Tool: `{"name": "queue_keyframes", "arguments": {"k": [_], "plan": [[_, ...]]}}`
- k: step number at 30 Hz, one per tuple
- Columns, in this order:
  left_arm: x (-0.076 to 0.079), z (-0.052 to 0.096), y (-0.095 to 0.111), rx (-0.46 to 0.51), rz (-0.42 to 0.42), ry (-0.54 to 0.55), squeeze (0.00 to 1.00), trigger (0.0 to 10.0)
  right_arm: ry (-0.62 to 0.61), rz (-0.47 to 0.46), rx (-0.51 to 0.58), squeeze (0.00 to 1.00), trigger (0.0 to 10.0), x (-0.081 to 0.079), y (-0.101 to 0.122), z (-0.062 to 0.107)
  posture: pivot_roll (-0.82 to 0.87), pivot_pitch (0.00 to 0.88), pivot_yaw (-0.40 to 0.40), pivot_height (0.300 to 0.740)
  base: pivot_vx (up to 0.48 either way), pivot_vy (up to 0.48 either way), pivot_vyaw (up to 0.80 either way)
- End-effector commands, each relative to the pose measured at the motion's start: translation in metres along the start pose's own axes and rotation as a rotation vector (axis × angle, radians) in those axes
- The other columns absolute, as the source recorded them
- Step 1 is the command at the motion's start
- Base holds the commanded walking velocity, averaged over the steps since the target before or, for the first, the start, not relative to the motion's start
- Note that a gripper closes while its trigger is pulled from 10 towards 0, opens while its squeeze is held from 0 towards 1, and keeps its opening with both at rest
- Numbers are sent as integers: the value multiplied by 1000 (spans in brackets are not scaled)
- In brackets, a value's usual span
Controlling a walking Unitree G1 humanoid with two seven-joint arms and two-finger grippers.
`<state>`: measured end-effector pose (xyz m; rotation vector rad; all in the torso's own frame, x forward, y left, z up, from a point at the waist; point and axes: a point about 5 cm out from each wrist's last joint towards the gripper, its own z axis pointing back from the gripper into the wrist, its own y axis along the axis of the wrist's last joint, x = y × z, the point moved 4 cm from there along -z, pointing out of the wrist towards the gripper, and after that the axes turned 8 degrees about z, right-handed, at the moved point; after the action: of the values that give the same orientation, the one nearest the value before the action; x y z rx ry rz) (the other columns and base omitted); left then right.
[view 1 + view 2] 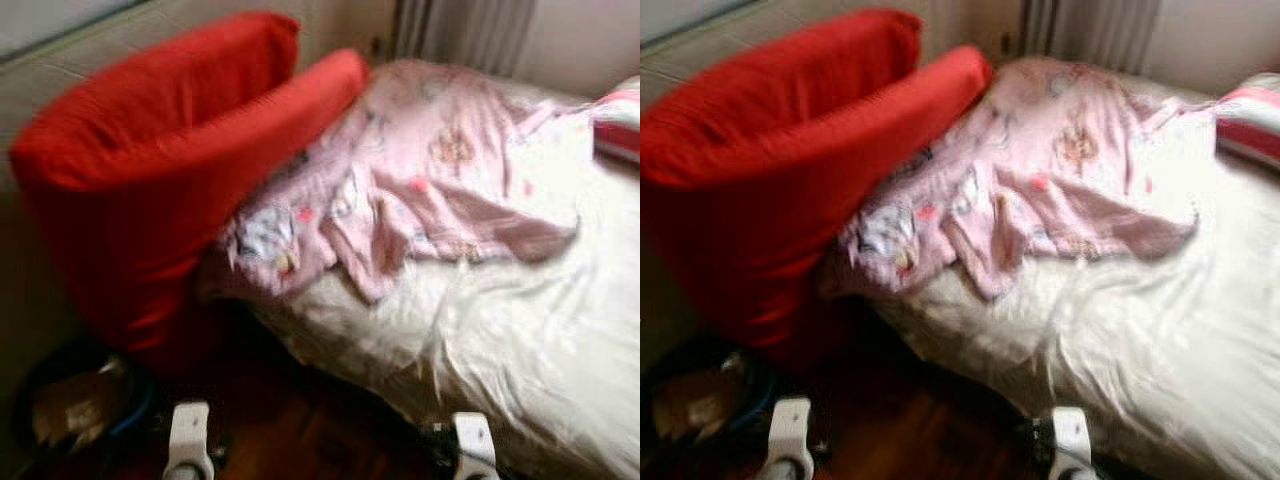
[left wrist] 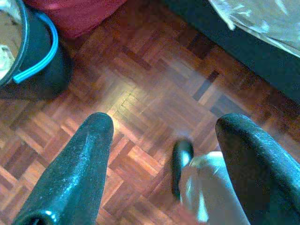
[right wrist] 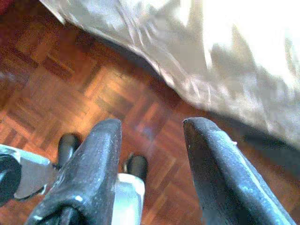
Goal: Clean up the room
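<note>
Parquet floor (image 2: 140, 93) underfoot, bed (image 1: 520, 330) ahead with white cover. One pink blanket (image 1: 420, 180) lies crumpled across the bed, long axis running away and to the right; one red cushion (image 1: 160, 170) leans at its left end, partly over it. One dark bucket (image 2: 33, 61) stands on the floor at left, something pale inside, too blurred to name. Left gripper (image 2: 164, 154) and right gripper (image 3: 152, 159) both hang low over the floor, fingers apart, empty. Blanket lies ahead and above both; right arm looks somewhat nearer.
</note>
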<state>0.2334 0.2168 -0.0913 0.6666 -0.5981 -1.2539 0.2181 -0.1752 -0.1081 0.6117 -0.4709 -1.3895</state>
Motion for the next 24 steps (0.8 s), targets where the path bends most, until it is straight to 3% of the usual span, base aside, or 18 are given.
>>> {"name": "queue_keyframes", "arguments": {"k": [1, 4, 10, 12, 18, 24], "plan": [[-10, 2, -6, -26, -13, 23, 0, 10000, 26, -7, -9, 0, 10000, -11, -3, -1, 115, 139, -45, 740, 465, 0, 0], [-10, 2, -6, -27, -12, 24, 0, 10000, 46, 26, -9, 0, 10000, -18, -2, -3, 115, 140, -47, 740, 378, 0, 533], [-9, 2, -7, -28, -11, 23, 0, 10000, 64, 9, 7, 0, 10000, -31, 5, -6, 116, 139, -47, 740, 334, 0, 800], [-9, 2, -7, -28, -11, 23, 0, 10000, 70, 3, 15, 0, 10000, -34, 8, -7, 114, 139, -47, 740, 337, 0, 0], [-9, 2, -6, -26, -12, 20, 0, 10000, 73, -7, 31, 0, 10000, -32, 13, -7, 113, 139, -46, 740, 386, 0, 0], [-5, 0, 3, 13, 2, 6, 0, 10000, 37, 0, 55, 0, 10000, -20, 18, -7, 113, 135, -45, 740, 0, 0, 0]]}}
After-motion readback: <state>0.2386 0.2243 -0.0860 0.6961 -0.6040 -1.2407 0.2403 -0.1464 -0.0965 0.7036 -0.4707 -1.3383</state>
